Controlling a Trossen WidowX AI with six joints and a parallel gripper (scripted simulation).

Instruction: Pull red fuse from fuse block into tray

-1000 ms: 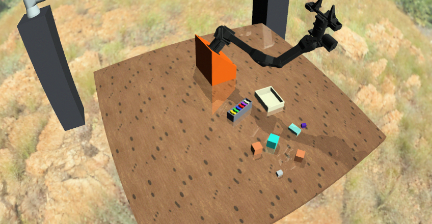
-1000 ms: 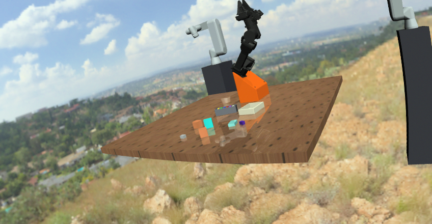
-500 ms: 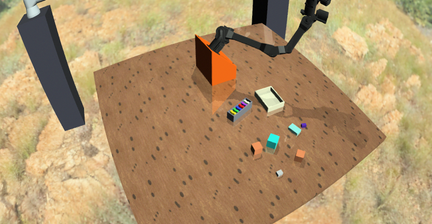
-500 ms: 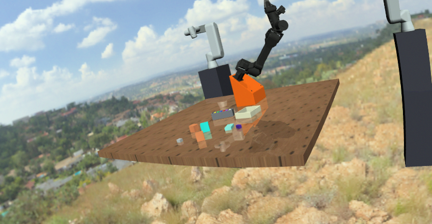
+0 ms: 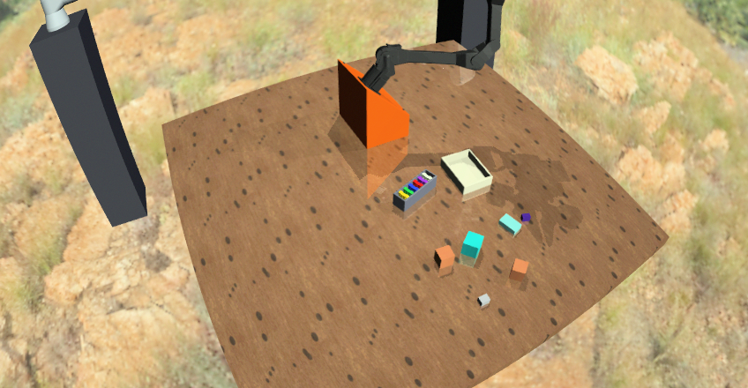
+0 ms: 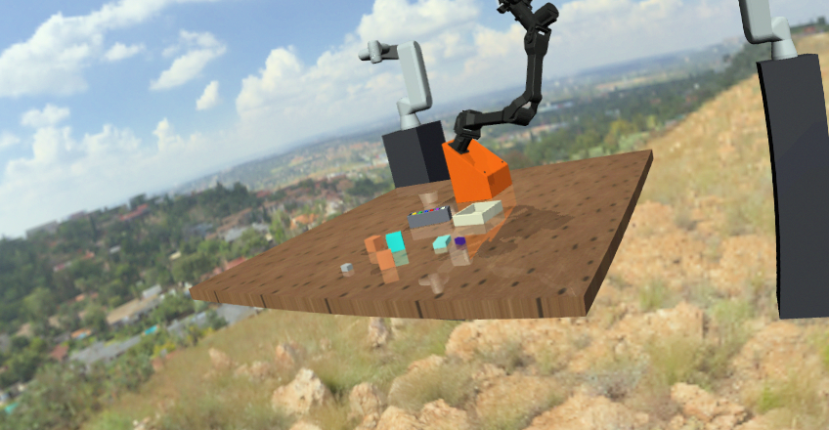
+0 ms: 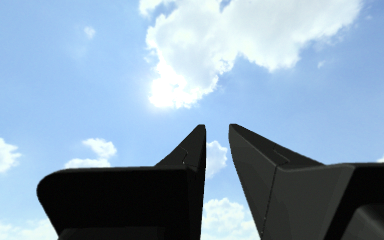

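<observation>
My fingers are matte black, my base (image 5: 375, 116) orange; brown wood table (image 5: 273, 258) dotted with dark holes; cream tray (image 5: 474, 181); grey fuse block (image 5: 415, 197) with rainbow-coloured fuses; teal and orange cubes

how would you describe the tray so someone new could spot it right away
Start at the tall orange base where the arm is mounted, then look just in front of it to the grey fuse block with its row of coloured fuses. The tray sits beside that block, apart from it. It is the only open, cream, shallow box on the table; the other small things are mostly solid coloured cubes.
</observation>
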